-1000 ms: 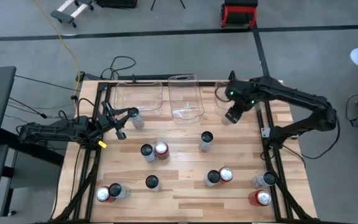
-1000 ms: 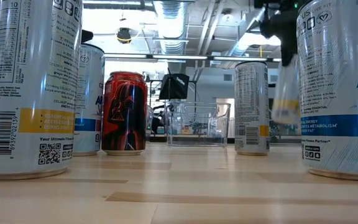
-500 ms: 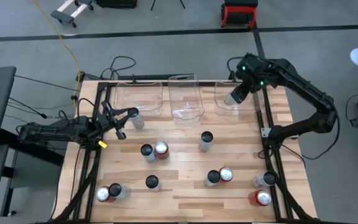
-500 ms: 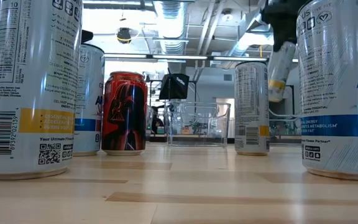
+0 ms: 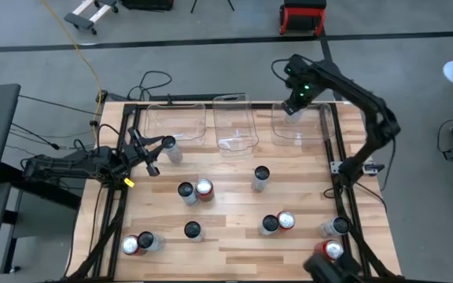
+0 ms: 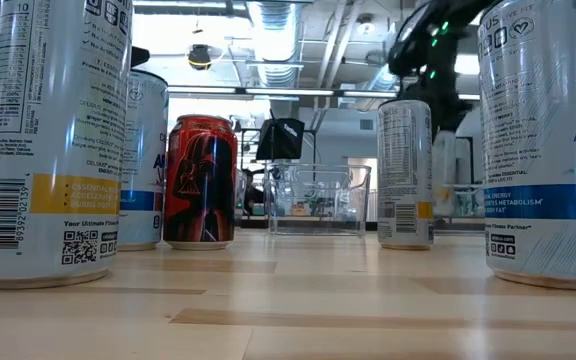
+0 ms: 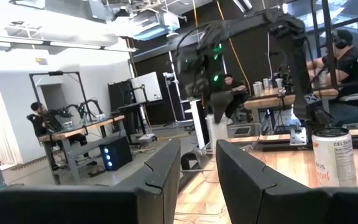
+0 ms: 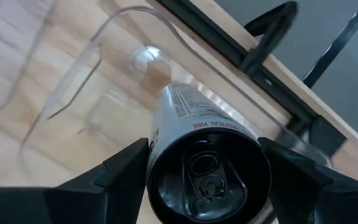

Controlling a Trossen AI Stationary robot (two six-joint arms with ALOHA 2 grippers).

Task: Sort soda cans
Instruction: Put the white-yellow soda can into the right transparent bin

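Above the clear bin at the table's far right [image 5: 303, 132], my right gripper [image 5: 293, 107] is shut on a silver soda can with a dark top [image 8: 207, 177]. My left gripper [image 5: 151, 156] rests at the table's left side. Its fingers [image 7: 197, 168] stand a little apart with nothing between them, and a silver can [image 5: 171, 149] stands just beside it. Several more cans stand upright on their bases on the wood, some red [image 5: 204, 189], others silver with dark tops [image 5: 261, 177]. My right gripper pinches the can's side wall just below its top rim [image 8: 159, 146], one finger [image 8: 107, 183] on each side. The fingers come from above and point down. The can hangs below them, nearly upright and clear of the bin's floor [image 8: 48, 74].
Two more clear bins [image 5: 175, 119] [image 5: 234, 124] stand along the far edge, left of the right one. Black frame rails [image 5: 338, 157] run along the table's sides. Cans cluster near the front edge [image 5: 138, 243] [image 5: 333, 240]. Bare wood lies in the middle [image 5: 226, 212].
My right gripper has carried the silver can from the bin's near left corner toward the table's far edge, until it is over the bin, and has sunk a little. The can, tilted on the way, now hangs nearly upright.
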